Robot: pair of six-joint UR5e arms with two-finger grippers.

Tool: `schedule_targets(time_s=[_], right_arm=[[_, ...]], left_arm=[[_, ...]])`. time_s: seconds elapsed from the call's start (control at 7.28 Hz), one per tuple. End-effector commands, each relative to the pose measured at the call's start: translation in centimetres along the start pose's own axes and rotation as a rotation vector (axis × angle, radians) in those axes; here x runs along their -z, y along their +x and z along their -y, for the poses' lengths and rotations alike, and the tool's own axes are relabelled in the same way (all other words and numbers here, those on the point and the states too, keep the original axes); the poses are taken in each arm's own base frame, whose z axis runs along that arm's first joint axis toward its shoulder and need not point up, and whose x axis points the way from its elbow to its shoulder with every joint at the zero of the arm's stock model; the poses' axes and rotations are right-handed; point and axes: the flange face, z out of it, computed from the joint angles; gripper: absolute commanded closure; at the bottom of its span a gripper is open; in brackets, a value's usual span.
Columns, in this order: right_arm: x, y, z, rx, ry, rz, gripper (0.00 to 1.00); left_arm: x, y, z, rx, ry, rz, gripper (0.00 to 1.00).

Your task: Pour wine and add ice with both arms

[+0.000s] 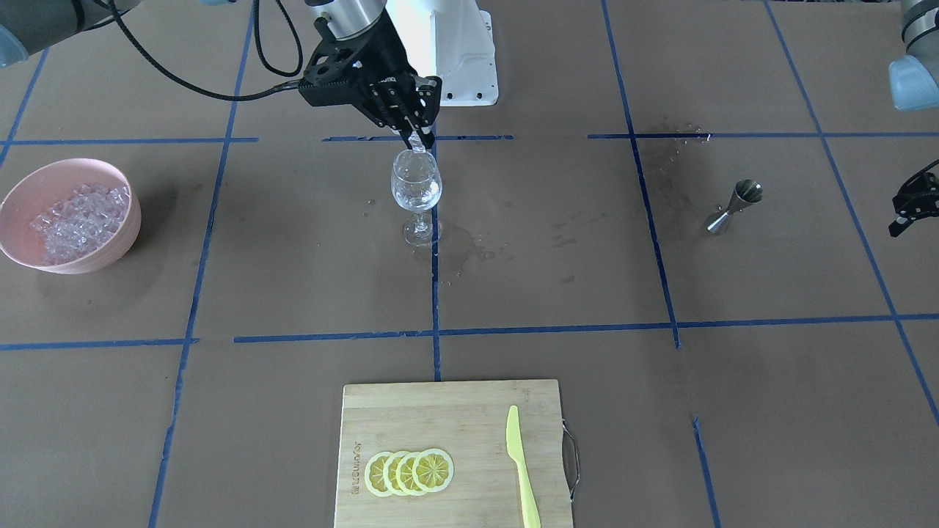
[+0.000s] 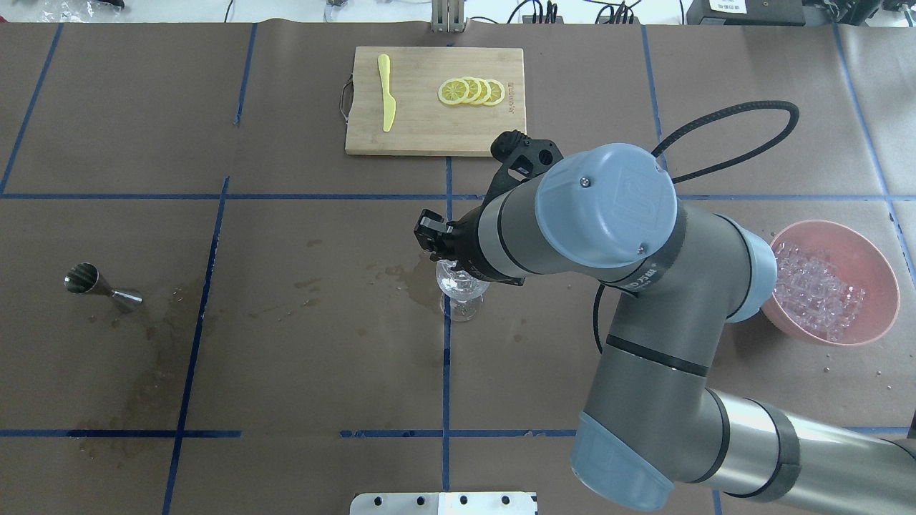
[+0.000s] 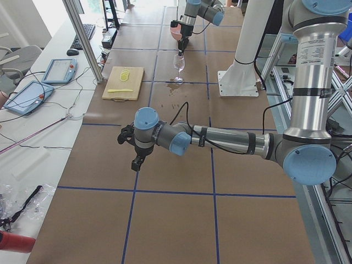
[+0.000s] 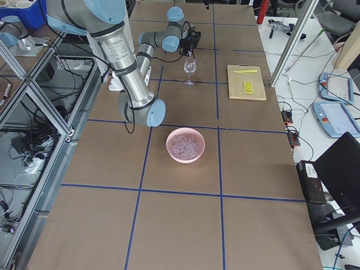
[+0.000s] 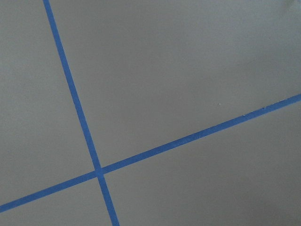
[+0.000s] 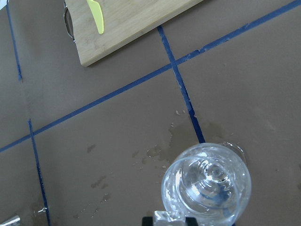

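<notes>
Closest to me on the brown paper-covered table (image 1: 293,293) sits a bamboo cutting board (image 1: 455,418). It carries four overlapping lemon slices (image 1: 409,471) and a pale yellow-green plastic knife (image 1: 522,469) lying apart from them. Past the board, on a blue tape line, a clear stemmed wine glass (image 1: 417,187) stands upright with wet patches (image 1: 469,253) spread around its foot. I cannot make out any wine in it.

Off toward the robot's right end of the table, a pink bowl (image 1: 121,242) holds the heap of ice (image 1: 77,220). Toward the other end, a steel jigger (image 1: 733,207) appears to lie on its side among darker stains.

Directly above the glass rim hangs the right gripper (image 1: 419,138), pointing down, its fingers pinched on a single ice cube (image 6: 162,217) just over the mouth of the glass. The left gripper (image 3: 136,163) hovers over bare table well away from everything; I cannot tell whether its fingers are parted or closed. Behind the glass stands the white pedestal (image 1: 458,51).
</notes>
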Motion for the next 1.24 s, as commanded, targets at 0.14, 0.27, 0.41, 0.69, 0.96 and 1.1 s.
schedule_targets(time_s=[0.14, 0.27, 0.41, 0.69, 0.96, 1.1], right_arm=[[0.0, 0.6, 0.3, -0.014, 0.023, -0.077, 1.0], [0.2, 0.8, 0.2, -0.015, 0.024, -0.085, 1.0], [-0.2, 1.0, 0.4, -0.017, 0.027, -0.094, 0.56], [0.0, 1.0, 0.6, -0.014, 0.05, -0.092, 0.0], [3.4, 5.5, 4.7, -0.031, 0.053, -0.107, 0.0], [5.3, 8.6, 7.9, 0.04, 0.037, -0.133, 0.0]], left_arm=[[1.8, -2.1, -0.9, -0.016, -0.008, 0.018, 0.0], [1.8, -2.1, -1.0, -0.014, -0.008, 0.017, 0.0], [1.9, -2.1, -0.9, -0.013, -0.007, 0.017, 0.0], [1.9, -2.1, -0.9, -0.007, -0.007, 0.017, 0.0], [1.5, -2.4, -1.9, -0.01, -0.013, 0.017, 0.0], [1.5, -2.5, -2.0, -0.014, -0.014, 0.024, 0.0]])
